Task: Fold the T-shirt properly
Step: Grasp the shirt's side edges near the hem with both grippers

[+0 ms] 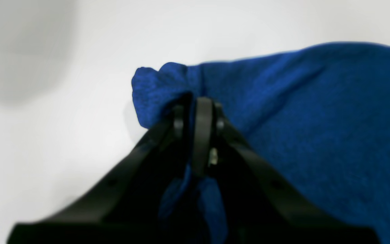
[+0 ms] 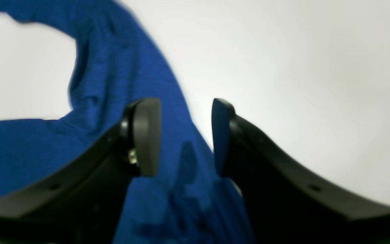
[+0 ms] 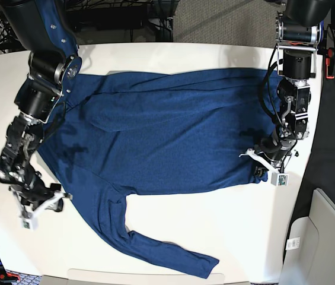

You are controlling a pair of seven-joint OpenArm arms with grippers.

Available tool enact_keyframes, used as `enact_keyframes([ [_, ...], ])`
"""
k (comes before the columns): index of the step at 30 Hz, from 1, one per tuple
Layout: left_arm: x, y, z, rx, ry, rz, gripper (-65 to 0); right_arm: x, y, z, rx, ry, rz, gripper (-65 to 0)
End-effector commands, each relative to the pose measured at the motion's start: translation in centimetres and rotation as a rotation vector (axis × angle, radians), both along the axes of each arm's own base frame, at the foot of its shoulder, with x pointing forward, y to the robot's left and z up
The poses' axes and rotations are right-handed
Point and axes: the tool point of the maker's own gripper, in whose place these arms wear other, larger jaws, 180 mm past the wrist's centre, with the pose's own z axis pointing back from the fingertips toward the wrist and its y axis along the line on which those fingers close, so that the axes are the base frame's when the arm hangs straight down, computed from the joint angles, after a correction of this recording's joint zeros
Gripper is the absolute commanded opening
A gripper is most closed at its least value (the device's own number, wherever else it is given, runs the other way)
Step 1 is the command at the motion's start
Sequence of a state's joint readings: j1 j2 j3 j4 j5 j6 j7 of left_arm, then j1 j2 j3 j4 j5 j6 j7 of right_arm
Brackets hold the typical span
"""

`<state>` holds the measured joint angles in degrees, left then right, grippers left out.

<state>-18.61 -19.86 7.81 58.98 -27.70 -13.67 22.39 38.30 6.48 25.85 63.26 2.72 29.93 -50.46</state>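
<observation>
Soft knit of the T-shirt (image 3: 167,130) was pinched at its hem by the left claw (image 1: 198,112); the right claw (image 2: 185,135) was spread over limp cloth.

- T-shirt (image 3: 167,127): large, plain, deep blue, long-sleeved, of soft, faintly heathered knit (no print or marks to be seen).
- Spread mostly flat across the white table (image 3: 155,237), body lying sideways in the base view, with soft wrinkles and a few shallow folds.
- One sleeve trailing off the body toward the table's near edge, slanted, its cuff lying flat near that edge.
- Corner of the hem on the base view's right bunched and puckered, lifted a little off the surface.
- Opposite end rumpled, one edge curving in a loose arc over the white top.
</observation>
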Motion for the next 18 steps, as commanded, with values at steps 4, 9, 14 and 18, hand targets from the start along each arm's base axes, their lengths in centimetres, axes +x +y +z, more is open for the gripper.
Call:
enact_keyframes([
  [4,0.7,-0.2,2.3,0.004,-0.076,-0.014,-65.0,2.9,-0.5,1.4,0.013,-0.033,-0.046,-26.8],
  [9,0.5,-0.3,2.4,0.004,-0.08,-0.018,-65.0,3.9,-0.5,-0.2,-0.017,0.002,-0.052,-24.9],
  [14,0.5,-0.2,2.4,0.006,-0.08,-0.018,-65.0,3.6,-1.3,-1.6,-0.061,0.007,-0.053,-24.9],
  [18,0.5,0.4,2.5,0.018,-0.08,-0.014,-65.0,3.1,-1.2,-3.5,-0.055,0.033,-0.047,-24.9],
])
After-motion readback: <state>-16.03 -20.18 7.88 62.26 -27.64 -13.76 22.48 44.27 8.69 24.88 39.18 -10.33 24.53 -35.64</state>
